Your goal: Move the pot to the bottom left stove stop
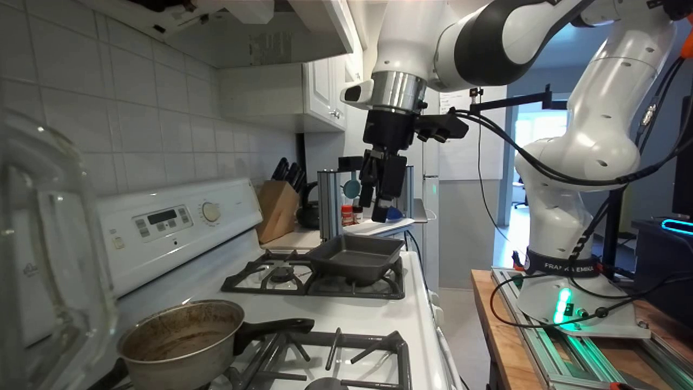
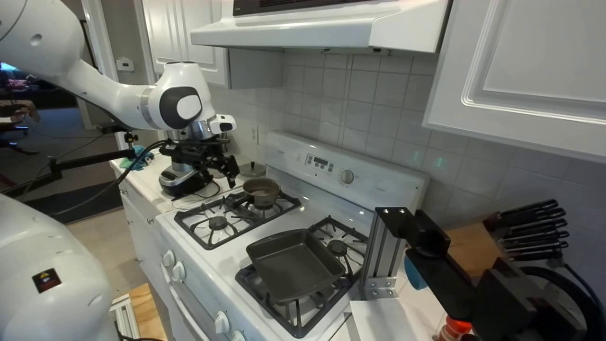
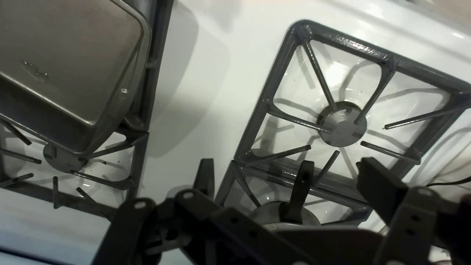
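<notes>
The steel pot with a tarnished brownish inside stands on the back left burner in both exterior views. Its dark handle points toward the stove's front. In the wrist view part of the pot shows, the rest hidden behind the gripper. The bottom left burner is bare, in front of the pot; it also shows in the wrist view. My gripper is open and empty, above the stove. In the wrist view the handle shows between the gripper's fingers, lower down, apart from them.
A dark rectangular pan sits on the right-hand grates. A metal post and a knife block stand beyond it. The range hood overhangs the stove. A silver and black appliance stands on the left counter.
</notes>
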Controlling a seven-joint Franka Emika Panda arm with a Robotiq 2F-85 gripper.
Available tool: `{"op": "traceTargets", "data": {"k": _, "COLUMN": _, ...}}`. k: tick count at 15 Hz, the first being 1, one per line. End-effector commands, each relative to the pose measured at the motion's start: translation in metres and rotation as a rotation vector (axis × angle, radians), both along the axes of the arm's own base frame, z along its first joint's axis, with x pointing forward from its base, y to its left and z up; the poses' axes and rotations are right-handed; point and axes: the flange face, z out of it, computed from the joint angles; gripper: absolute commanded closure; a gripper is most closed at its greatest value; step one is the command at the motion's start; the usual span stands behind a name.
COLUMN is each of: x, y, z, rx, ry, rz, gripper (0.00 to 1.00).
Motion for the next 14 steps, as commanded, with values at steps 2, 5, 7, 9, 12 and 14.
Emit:
{"op": "traceTargets", "data": {"k": 2, "x": 0.022, "y": 0.012, "z": -0.015, "rx": 0.013, "ry": 0.005, "rz": 0.011, "gripper": 0.0}}
{"op": "traceTargets", "data": {"k": 5, "x": 0.041, "y": 0.025, "z": -0.025, "rx": 0.037, "ry": 0.008, "rz": 0.027, "gripper": 0.0}}
{"op": "traceTargets", "data": {"k": 7, "x": 0.053, "y": 0.036, "z": -0.033, "rx": 0.032, "ry": 0.023, "rz": 0.045, "gripper": 0.0}}
{"op": "traceTargets", "data": {"k": 9, "x": 0.064, "y": 0.045, "z": -0.045, "rx": 0.012, "ry": 0.053, "rz": 0.062, "gripper": 0.0}}
{"op": "traceTargets", "data": {"k": 12, "x": 0.081, "y": 0.057, "z": -0.066, "rx": -0.014, "ry": 0.082, "rz": 0.101, "gripper": 0.0}}
{"op": "traceTargets", "data": {"k": 14, "x": 0.095, "y": 0.065, "z": -0.078, "rx": -0.038, "ry": 0.084, "rz": 0.122, "gripper": 0.0}}
